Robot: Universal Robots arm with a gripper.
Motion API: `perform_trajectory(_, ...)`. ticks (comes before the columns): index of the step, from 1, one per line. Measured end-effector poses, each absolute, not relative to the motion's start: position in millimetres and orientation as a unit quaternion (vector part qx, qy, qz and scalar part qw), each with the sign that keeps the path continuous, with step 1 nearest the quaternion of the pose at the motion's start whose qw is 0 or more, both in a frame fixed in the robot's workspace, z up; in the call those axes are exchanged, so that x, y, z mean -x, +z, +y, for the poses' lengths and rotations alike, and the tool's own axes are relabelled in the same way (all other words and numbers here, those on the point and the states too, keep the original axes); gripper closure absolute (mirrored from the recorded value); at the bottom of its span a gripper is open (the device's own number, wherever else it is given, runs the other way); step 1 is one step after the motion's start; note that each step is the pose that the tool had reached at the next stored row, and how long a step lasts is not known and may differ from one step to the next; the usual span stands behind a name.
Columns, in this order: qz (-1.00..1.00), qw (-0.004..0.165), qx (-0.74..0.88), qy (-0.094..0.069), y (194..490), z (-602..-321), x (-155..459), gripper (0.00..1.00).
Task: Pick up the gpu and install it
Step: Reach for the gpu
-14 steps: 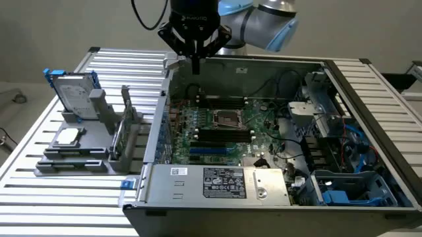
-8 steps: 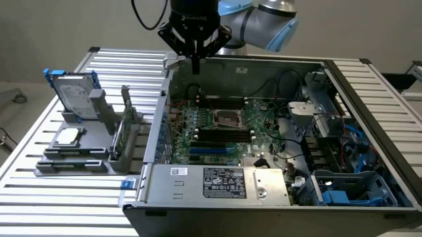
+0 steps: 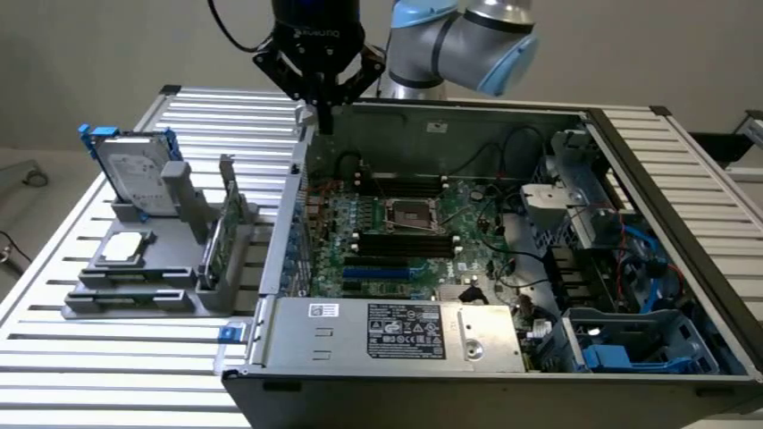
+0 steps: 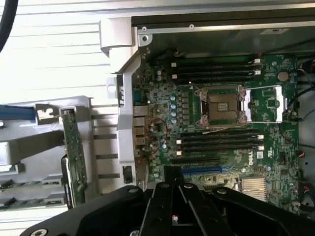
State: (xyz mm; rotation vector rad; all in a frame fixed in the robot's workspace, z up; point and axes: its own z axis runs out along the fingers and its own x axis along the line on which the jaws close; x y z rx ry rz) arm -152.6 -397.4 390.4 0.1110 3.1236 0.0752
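The task has barely begun: the gpu (image 3: 227, 222) stands upright and untouched in the grey rack (image 3: 131, 299) just beside the case (image 3: 477, 121), and the blue slot (image 3: 375, 265) inside the case is bare, so pickup and install are both left. The jaws hang clenched on nothing above the case wall nearest the rack. The case sits on a slatted metal worktop (image 3: 107, 366) before a plain pale wall (image 3: 120, 45).
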Motion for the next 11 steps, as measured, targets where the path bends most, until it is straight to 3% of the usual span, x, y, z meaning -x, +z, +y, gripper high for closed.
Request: perform_trajectory(11, 0.999, -0.005, -0.036, 0.023, 384.5, -394.6, 202.6, 0.89)
